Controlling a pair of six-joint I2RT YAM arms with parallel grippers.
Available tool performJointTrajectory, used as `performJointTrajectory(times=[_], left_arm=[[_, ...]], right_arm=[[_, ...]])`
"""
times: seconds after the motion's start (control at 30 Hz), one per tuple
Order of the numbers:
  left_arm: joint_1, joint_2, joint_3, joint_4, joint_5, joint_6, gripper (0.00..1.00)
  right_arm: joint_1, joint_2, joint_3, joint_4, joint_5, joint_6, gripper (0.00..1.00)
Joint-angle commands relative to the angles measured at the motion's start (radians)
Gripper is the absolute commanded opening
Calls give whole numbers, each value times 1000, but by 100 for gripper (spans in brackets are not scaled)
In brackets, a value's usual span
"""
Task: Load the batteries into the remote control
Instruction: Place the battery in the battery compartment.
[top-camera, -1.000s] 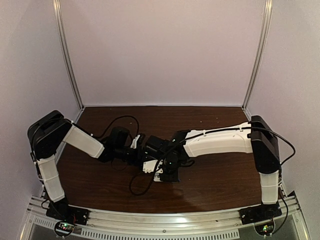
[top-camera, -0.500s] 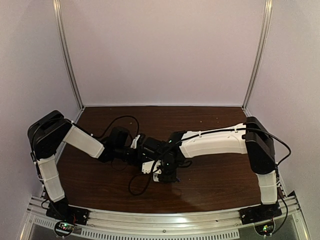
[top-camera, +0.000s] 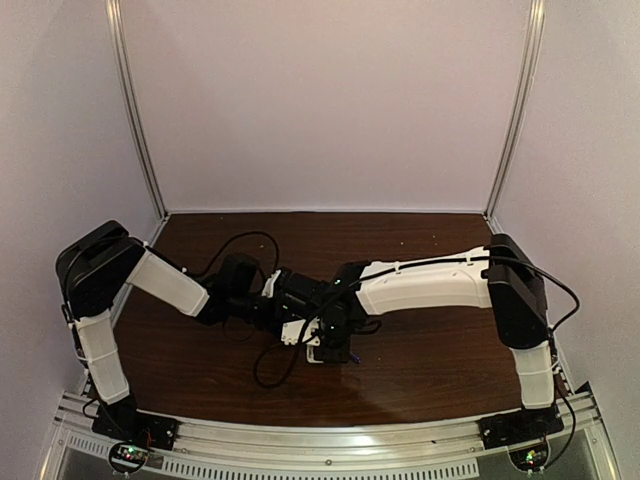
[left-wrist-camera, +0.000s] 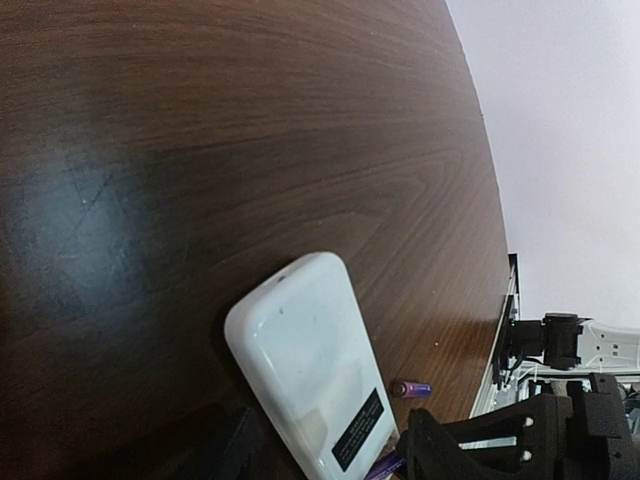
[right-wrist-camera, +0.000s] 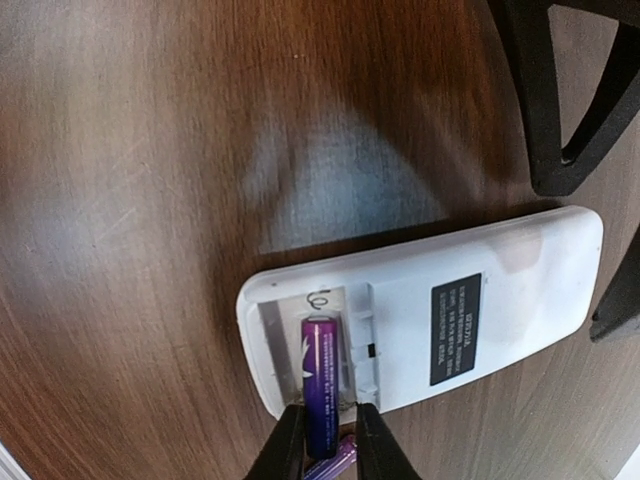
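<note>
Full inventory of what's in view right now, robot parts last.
remote control: 1, white, back face up on the table, battery bay open
batteries: 2, purple; one in the bay, the other loose on the table beside the remote
table: 1, dark brown wood
arms: 2, white shells, black joints, meeting mid-table
left gripper: black, clamped across the remote's far end
right gripper: black, jaws slightly apart astride the seated battery

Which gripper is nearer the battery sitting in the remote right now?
Right. The right gripper straddles one end of the battery, fingers slightly apart. The left gripper holds the opposite end of the remote.
</note>
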Motion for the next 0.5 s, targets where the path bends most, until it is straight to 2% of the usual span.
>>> performJointTrajectory(times=[0.0, 0.1, 0.47], left_arm=[[11, 24, -6, 42, 10, 2, 53], [11, 24, -9, 47, 12, 0, 53], [17, 28, -23, 71, 24, -10, 53]], right_arm=[[5, 20, 26, -10, 23, 14, 18], [5, 23, 25, -9, 20, 10, 15], [6, 27, 27, 7, 1, -7, 12]])
